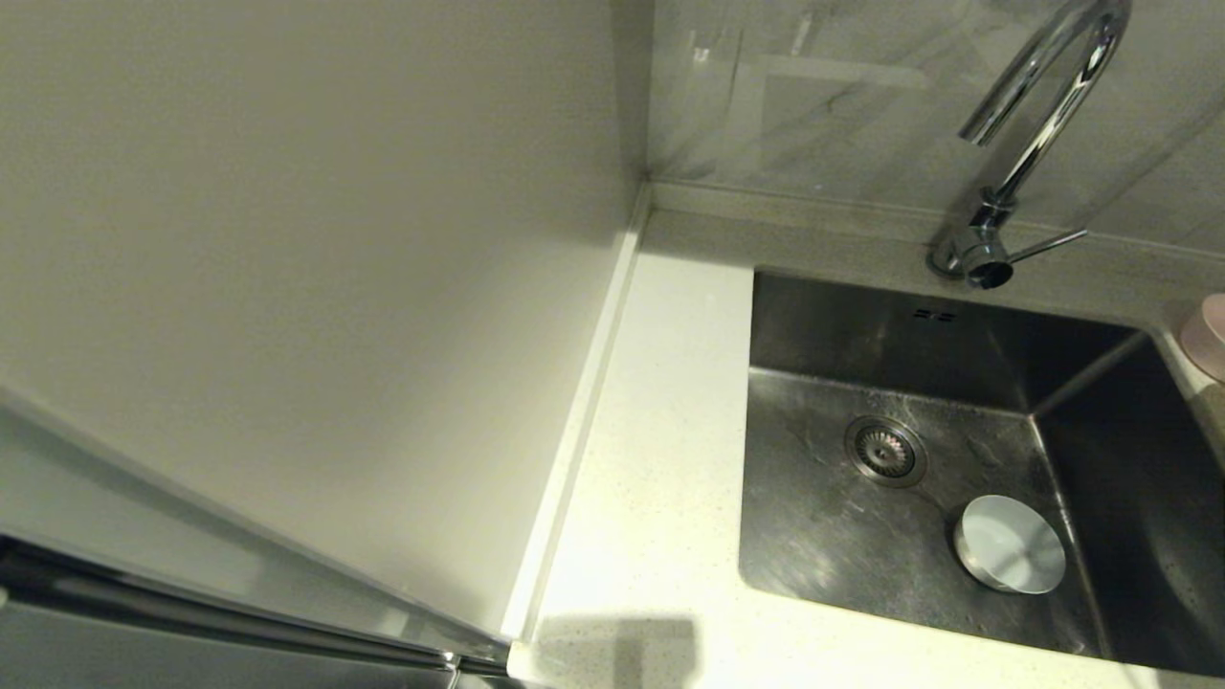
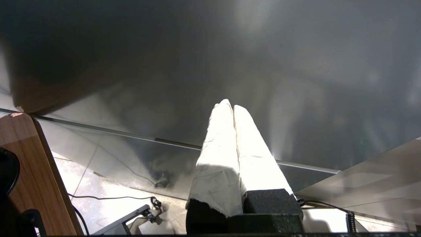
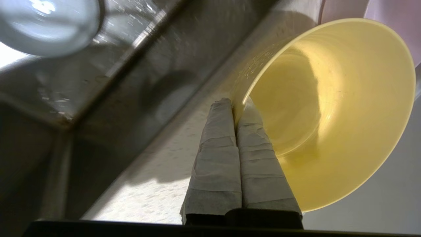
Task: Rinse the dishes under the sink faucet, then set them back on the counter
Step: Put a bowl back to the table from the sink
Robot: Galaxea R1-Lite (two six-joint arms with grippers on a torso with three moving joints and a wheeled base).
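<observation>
My right gripper (image 3: 237, 102) is shut on the rim of the yellow bowl (image 3: 332, 108), one finger inside and one outside. The bowl tilts with its opening towards the camera, over the speckled counter (image 3: 148, 187) strip beside the sink (image 3: 171, 65). The pale pink bowl (image 3: 393, 16) stands just behind it and shows at the head view's right edge as the pink bowl (image 1: 1208, 335). The grey-blue bowl (image 1: 1010, 544) sits upright on the sink (image 1: 861, 325) floor near the drain strainer (image 1: 885, 450). The faucet (image 1: 1043, 105) arches over the basin, no water running. My left gripper (image 2: 232, 105) is shut and empty, parked low.
A wide counter (image 1: 660, 431) strip lies left of the sink against a plain off-white panel (image 1: 287, 239). The faucet lever (image 1: 1048, 244) points right. The left wrist view shows a glossy grey cabinet front (image 2: 210, 65), floor cables and a wooden tabletop (image 2: 29, 171).
</observation>
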